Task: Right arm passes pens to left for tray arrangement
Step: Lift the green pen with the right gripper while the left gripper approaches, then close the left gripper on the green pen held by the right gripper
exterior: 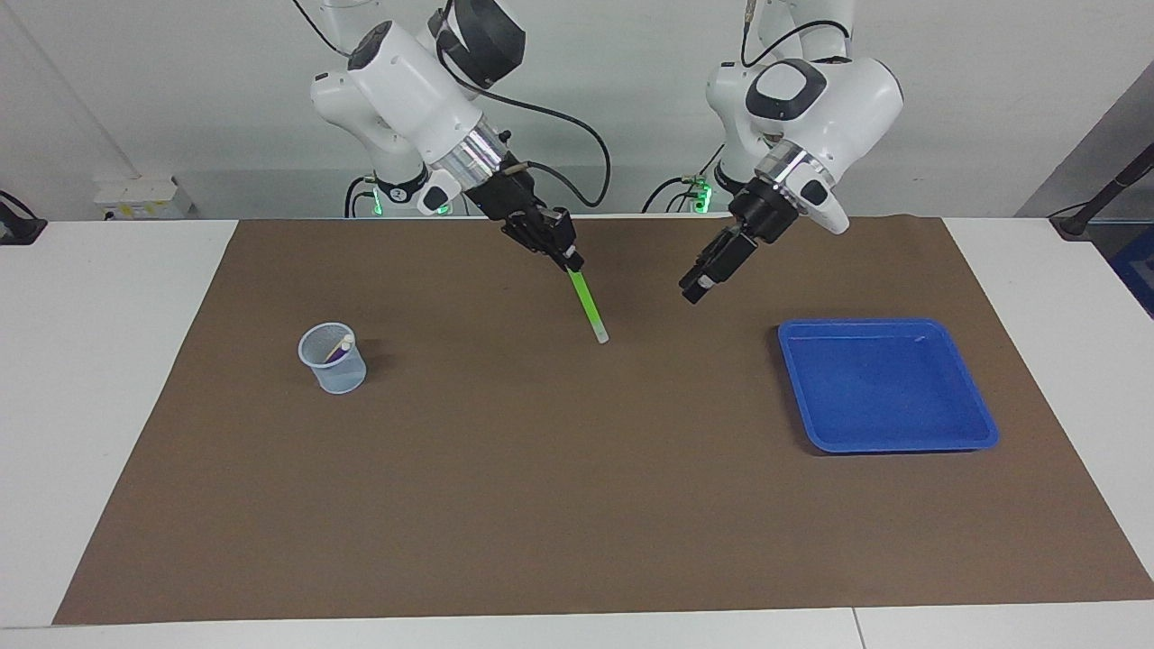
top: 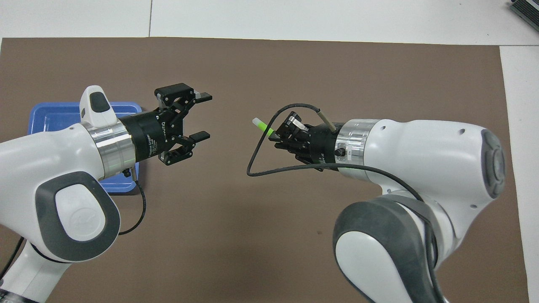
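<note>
My right gripper (exterior: 566, 255) is shut on the green pen (exterior: 588, 305) and holds it tilted in the air over the middle of the brown mat, pale end pointing down. In the overhead view the right gripper (top: 278, 132) shows the pen (top: 262, 125) pointing toward my left gripper (top: 203, 116). The left gripper (exterior: 696, 288) is open and empty, a short gap from the pen's tip, over the mat beside the blue tray (exterior: 888, 388). The tray is empty. The purple pen (exterior: 335, 355) stands in a small pale cup (exterior: 334, 365). I cannot make out the yellow pen.
A brown mat (exterior: 541, 505) covers most of the white table. The cup stands toward the right arm's end, the tray (top: 46, 120) toward the left arm's end. A loose black cable (top: 261, 168) hangs from the right wrist.
</note>
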### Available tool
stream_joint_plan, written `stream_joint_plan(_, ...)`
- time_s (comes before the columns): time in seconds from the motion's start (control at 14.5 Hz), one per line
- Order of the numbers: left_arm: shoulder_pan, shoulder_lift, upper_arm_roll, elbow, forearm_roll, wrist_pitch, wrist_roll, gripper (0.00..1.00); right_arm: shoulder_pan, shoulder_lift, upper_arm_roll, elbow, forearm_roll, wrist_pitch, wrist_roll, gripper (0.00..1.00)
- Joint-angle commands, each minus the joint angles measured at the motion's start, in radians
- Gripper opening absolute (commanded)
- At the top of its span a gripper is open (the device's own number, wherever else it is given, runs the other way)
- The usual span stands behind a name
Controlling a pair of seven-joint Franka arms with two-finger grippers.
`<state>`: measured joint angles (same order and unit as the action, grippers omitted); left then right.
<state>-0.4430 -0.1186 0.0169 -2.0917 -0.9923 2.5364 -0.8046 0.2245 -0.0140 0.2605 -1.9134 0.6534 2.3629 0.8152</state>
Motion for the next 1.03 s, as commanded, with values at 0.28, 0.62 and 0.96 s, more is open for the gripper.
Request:
stream_joint_plan(0.28,-0.085,0.056,0.011,-0.014,-0.072,0.018,-0.007,0.88,0.018,0.026,-0.001,-0.002,0.026,0.044,0.005,0.0)
stream_joint_plan(0.62,-0.079,0.073,0.011,-0.014,-0.273,0.016,-0.007,0.88,0.018,0.026,-0.001,-0.002,0.026,0.042,0.004,0.0)
stream_joint_plan(0.96,-0.129,0.085,0.011,-0.014,-0.382,0.031,0.004,0.87,0.015,0.026,-0.001,-0.002,0.026,0.041,0.004,0.0)
